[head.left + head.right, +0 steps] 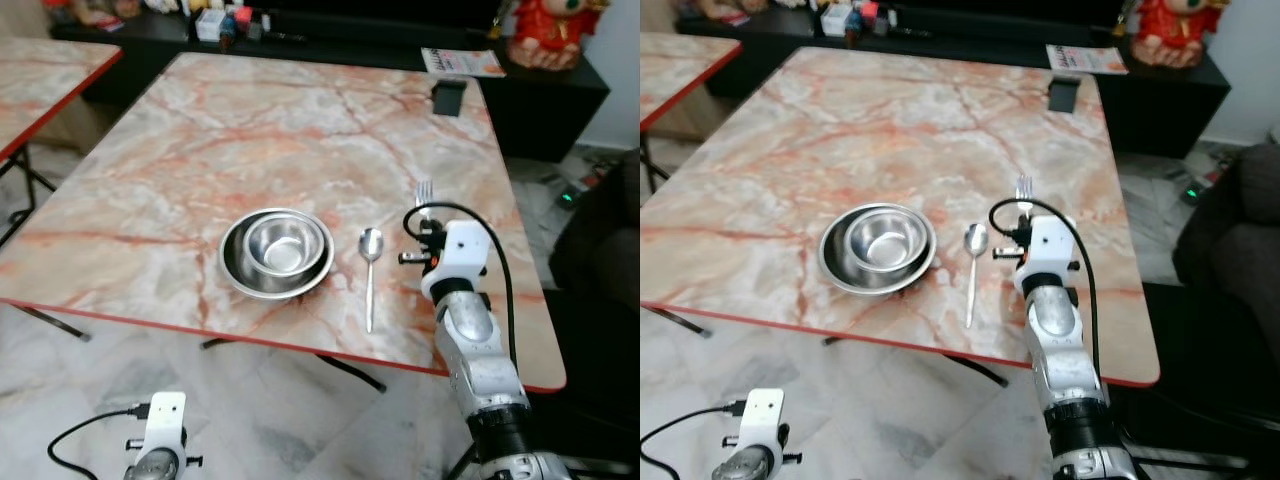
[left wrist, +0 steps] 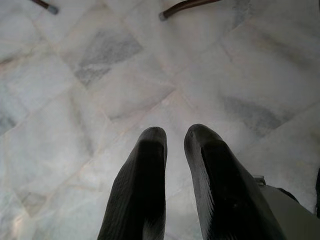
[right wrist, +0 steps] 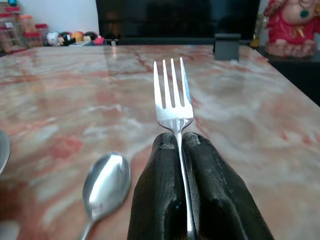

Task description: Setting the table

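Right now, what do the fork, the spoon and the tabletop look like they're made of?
Fork, clamped in the right tool: polished metal, probably stainless steel, with bright reflections on the tines. Spoon: the same shiny silver metal, mirror-like bowl. Tabletop: marble-look surface, cream with pink-orange veins and a glossy sheen; the red edge band suggests laminate, though real stone can't be ruled out.

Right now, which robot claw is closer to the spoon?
Right. The right claw is over the table just beside the spoon, shut on the fork. The left claw hangs low over the floor, below the table edge.
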Available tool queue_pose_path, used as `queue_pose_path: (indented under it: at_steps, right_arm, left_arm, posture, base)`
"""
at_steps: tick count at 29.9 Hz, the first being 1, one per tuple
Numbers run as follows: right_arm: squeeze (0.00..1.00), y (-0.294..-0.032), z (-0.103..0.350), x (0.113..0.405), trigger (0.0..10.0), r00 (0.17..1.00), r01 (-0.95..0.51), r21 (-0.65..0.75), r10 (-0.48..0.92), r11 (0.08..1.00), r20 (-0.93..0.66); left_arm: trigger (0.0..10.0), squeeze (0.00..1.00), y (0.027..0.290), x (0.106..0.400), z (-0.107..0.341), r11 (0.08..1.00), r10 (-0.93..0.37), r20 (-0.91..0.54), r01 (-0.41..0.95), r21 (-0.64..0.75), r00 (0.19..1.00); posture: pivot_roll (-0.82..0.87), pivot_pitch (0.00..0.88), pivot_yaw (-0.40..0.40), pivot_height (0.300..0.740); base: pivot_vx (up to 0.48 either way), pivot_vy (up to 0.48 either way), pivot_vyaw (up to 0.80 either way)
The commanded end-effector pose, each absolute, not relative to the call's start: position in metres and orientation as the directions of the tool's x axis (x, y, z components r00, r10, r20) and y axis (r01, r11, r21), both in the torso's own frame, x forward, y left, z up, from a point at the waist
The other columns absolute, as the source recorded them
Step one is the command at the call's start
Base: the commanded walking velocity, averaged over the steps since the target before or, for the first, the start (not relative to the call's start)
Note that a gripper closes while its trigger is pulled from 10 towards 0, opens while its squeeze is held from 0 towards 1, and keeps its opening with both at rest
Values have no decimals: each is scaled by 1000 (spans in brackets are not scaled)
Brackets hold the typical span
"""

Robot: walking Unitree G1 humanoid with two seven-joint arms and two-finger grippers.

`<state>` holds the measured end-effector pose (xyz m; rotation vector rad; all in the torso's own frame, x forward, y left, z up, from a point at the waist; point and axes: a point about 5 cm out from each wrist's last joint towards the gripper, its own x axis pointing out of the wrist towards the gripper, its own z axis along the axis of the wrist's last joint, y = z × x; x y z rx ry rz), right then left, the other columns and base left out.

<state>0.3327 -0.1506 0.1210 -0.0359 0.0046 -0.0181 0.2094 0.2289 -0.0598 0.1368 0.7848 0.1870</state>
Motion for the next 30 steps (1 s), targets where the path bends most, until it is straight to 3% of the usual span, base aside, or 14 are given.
queue_pose_path:
  at_steps: [1,8,30]
  right_arm:
    - [0,-158,122,331,10000,999,53,-46,-53,998,-10]
    - [0,-169,107,328,10000,984,133,-39,-137,990,-117]
    - [0,-147,95,332,10000,971,76,3,-73,997,-230]
  left_arm:
    - [10000,0,229,203,-64,976,214,-708,-109,191,673]
    - [10000,0,232,201,-64,976,212,-713,-102,194,668]
    - [10000,0,232,198,-66,976,211,-727,-98,196,654]
  posture:
    - [-10,147,0,740]
    - [-11,156,8,740]
    - [-2,155,4,740]
  base:
    - [0,0,0]
    - [0,0,0]
    - [0,0,0]
